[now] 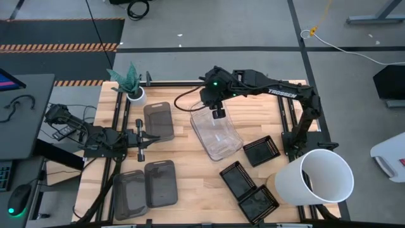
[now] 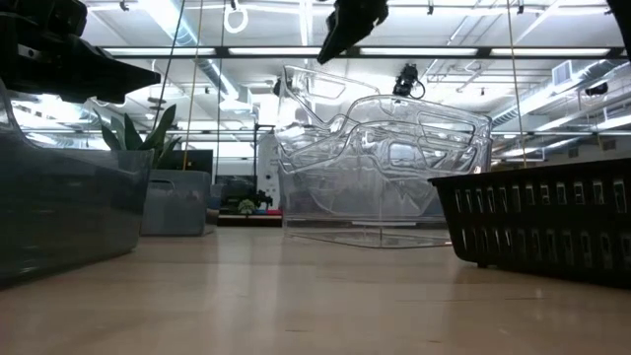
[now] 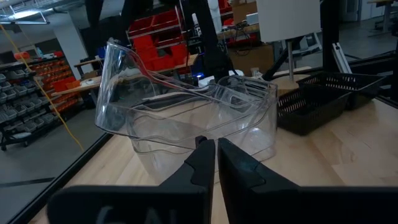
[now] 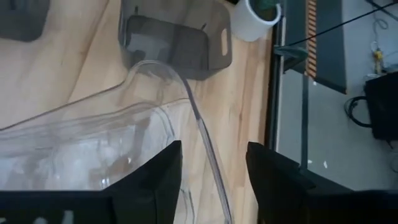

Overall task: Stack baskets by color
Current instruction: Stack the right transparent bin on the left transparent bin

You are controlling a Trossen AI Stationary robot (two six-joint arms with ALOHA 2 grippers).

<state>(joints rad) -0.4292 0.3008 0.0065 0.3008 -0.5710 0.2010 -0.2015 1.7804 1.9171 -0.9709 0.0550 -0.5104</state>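
Clear baskets [image 1: 217, 134] sit nested mid-table, the top one tilted, its rim between the right gripper's [image 4: 213, 163] parted fingers. Thin, stiff, light and slick, they look best pinched at the rim. The left gripper [image 3: 216, 163], fingers together, waits at the table's left.

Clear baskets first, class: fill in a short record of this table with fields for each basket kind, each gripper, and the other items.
clear baskets: nested at table centre, top one tilted
grey baskets: one near the plant, two at the front left
black mesh baskets: three, front right, unstacked
right gripper: open, straddling the top clear basket's rim
left gripper: shut, empty, waiting at left
others: white-shaded lamp standing upright, potted plant
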